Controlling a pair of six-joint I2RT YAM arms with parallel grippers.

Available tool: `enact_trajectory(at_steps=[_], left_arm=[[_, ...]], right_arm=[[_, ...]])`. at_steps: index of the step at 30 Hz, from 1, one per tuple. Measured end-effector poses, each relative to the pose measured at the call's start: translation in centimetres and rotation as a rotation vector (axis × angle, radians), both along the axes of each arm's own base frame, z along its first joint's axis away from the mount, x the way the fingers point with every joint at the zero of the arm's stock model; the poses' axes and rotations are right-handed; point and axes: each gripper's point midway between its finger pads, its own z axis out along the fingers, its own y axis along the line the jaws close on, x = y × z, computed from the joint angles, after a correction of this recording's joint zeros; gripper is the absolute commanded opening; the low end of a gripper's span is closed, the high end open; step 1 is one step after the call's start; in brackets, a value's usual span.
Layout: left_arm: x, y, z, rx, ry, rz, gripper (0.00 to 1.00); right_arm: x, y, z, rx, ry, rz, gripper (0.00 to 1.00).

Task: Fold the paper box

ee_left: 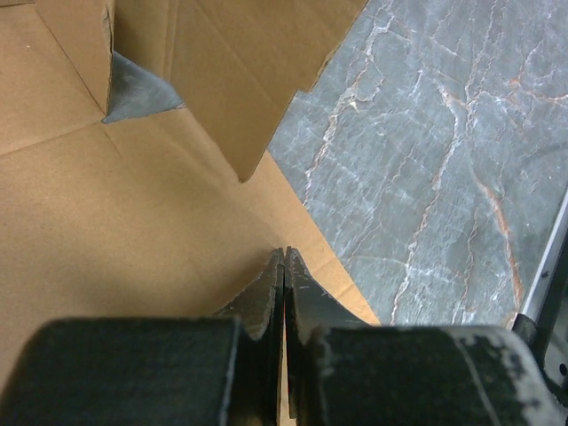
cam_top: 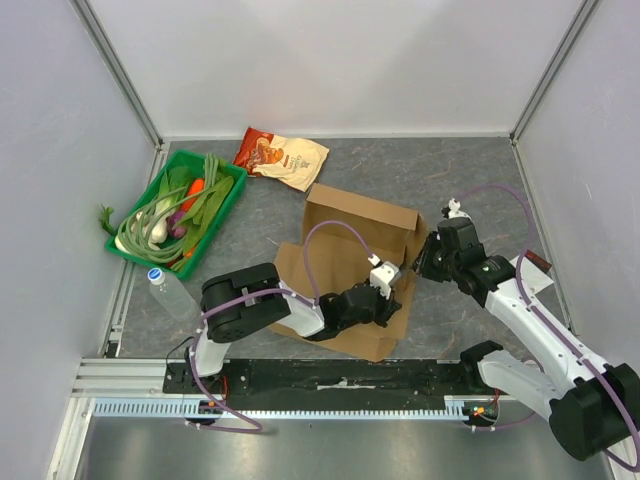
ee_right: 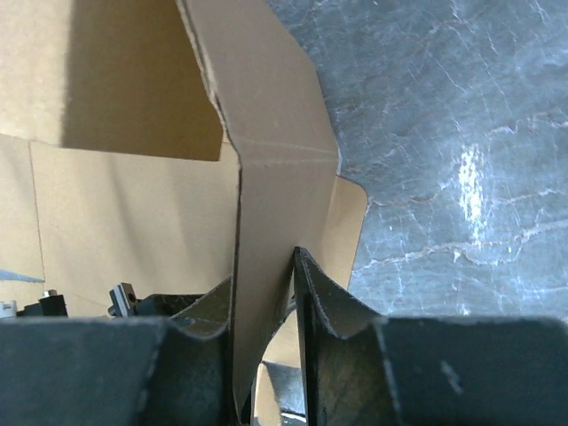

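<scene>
Paper box (cam_top: 355, 225), one, brown, unprinted, centre of table (cam_top: 470, 180); back wall raised, nothing inside but left gripper (ee_left: 284, 257), clenched on nothing, over the floor panel. Right gripper (ee_right: 264, 271) straddles an upright side flap (ee_right: 266, 133); pinch unclear. Green crate (cam_top: 145, 262), one, far left: leafy greens (cam_top: 212, 180), one carrot (cam_top: 194, 188). Snack bag (cam_top: 282, 157), one, print unreadable. Bottle (cam_top: 170, 292), one, blue cap.
</scene>
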Motion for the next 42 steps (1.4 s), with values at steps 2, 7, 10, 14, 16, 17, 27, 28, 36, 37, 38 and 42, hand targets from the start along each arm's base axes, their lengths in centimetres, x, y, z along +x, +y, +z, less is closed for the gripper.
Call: enact_trajectory(at_steps=[2,7,10,14,16,17,27,28,36,37,38,42], left_arm=[[0.0,0.5,0.1,0.006,-0.006,0.005,0.04],[-0.6,2.9,1.2,0.024,-0.039,-0.006,0.36],[-1.3,4.4,3.5,-0.008,-0.064,-0.021,0.42],[-1.4,5.9,8.3,-0.095,-0.12,-0.006,0.48],[-0.6,7.1,11.3,-0.141,-0.164,0.047,0.56],[0.1,8.0,12.8,-0.162,-0.185,0.092,0.59],[14.3,24.7,16.1,-0.126,-0.256,0.782,0.64],[15.0,25.7,15.3,-0.101,-0.257,0.81,0.63],[17.4,26.9,9.9,0.101,-0.295,0.799,0.6],[17.6,27.0,9.3,0.126,-0.297,0.796,0.59],[17.9,27.0,8.7,0.149,-0.3,0.794,0.58],[19.4,27.1,8.4,0.192,-0.337,0.799,0.55]], right_arm=[[0.3,0.1,-0.1,-0.006,-0.021,0.014,0.28],[1.0,0.0,0.0,-0.046,-0.058,0.056,0.26],[1.2,0.0,0.0,-0.057,-0.067,0.066,0.23],[1.5,0.1,0.1,-0.055,-0.078,0.07,0.22],[1.5,0.1,0.1,-0.055,-0.081,0.072,0.22],[1.6,0.1,0.1,-0.055,-0.082,0.072,0.22],[1.5,0.3,-0.1,-0.066,-0.078,0.096,0.22],[1.5,0.3,-0.2,-0.07,-0.076,0.1,0.22],[1.6,0.4,0.0,-0.081,-0.078,0.124,0.21],[1.7,0.4,0.0,-0.083,-0.078,0.127,0.21],[1.7,0.4,0.0,-0.084,-0.077,0.128,0.21],[1.8,0.5,-0.2,-0.091,-0.072,0.136,0.21]])
